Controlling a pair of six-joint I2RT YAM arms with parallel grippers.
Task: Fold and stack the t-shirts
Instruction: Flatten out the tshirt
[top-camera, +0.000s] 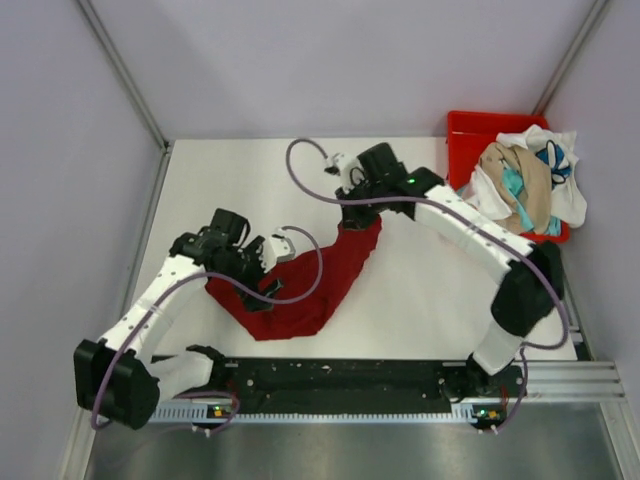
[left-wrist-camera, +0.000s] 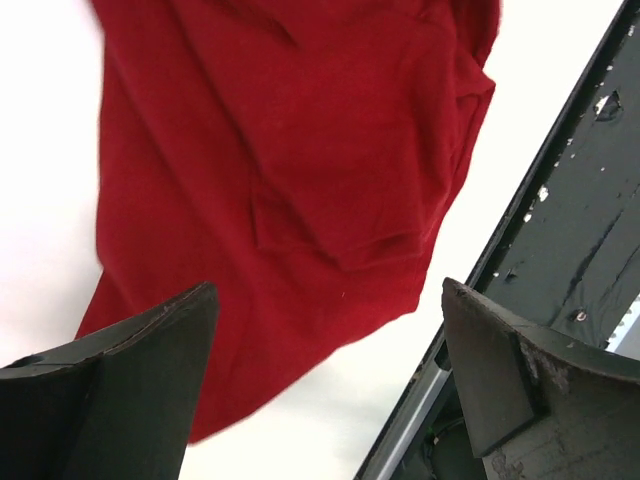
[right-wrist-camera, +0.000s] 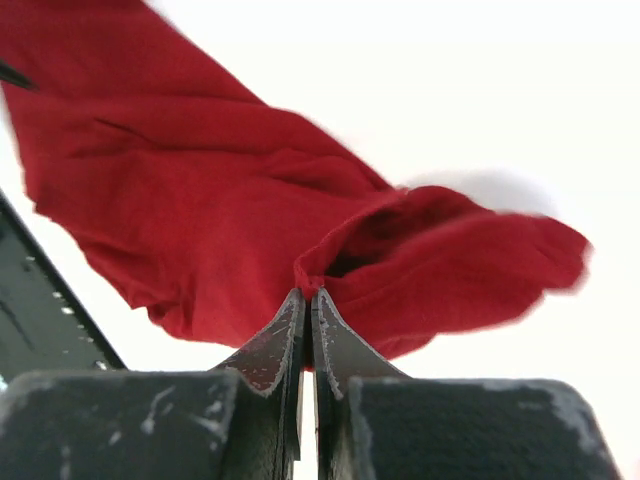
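**Red shirt pinched at one end for spreading**

The shirt (top-camera: 300, 285) is seen rumpled in a slanting band mid-counter (top-camera: 430, 300). Its far end is clamped by the right jaws, closed tight on a fold of cloth, probably so that the bunched fabric can be drawn out flat. The left jaws are held wide apart just over the near end, with nothing gripped, apparently lined up for a second hold. More shirts (top-camera: 525, 180) are heaped in the bin (top-camera: 462, 125) at the far right.

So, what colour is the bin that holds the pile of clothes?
The bin is plain red; the top external view shows it best.
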